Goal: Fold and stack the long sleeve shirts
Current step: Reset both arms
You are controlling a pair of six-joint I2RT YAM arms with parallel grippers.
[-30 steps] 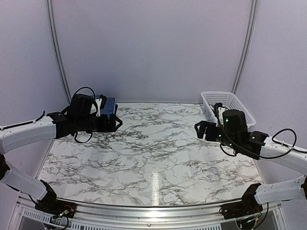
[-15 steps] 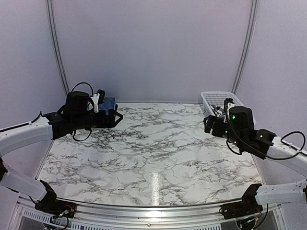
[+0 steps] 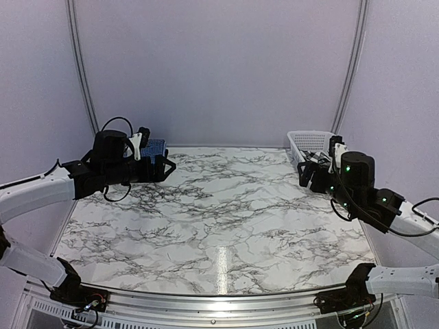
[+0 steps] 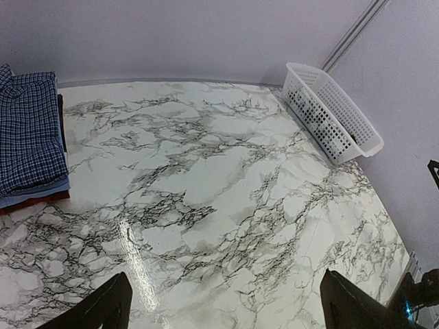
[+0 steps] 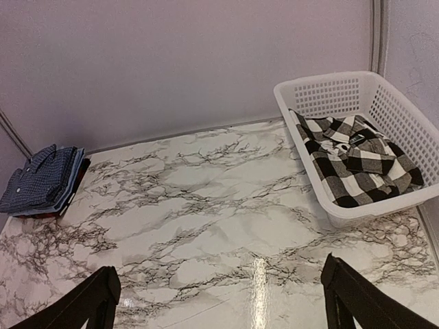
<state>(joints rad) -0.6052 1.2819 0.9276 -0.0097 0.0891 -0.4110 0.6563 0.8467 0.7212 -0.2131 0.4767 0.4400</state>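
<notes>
Both of my pincers are spread wide and hold nothing. My left pincer (image 4: 223, 305) hangs over the marble surface (image 4: 206, 178) near the pile at the left of the overhead view. My right pincer (image 5: 219, 301) faces the white basket (image 5: 357, 207) at the right edge.

I count four shirts. Three lie folded in one pile (image 5: 44, 179) in the far left corner of the surface. The navy checked shirt (image 4: 31, 133) is on top, with a light blue shirt (image 4: 41, 190) under it and a dark red shirt (image 4: 34, 203) at the bottom, of which only an edge shows. I take it they are kept in that corner so the middle stays free for folding.

The fourth, the black-and-white checked shirt (image 5: 353, 161), lies crumpled inside the basket, at the right of my right wrist view. It is not yet folded. There is one basket, and I see nothing else in it.

By my reckoning three quarters of the job is done. My right pincer is the nearer one to lift that last shirt out, and my left is free to help spread it flat.
</notes>
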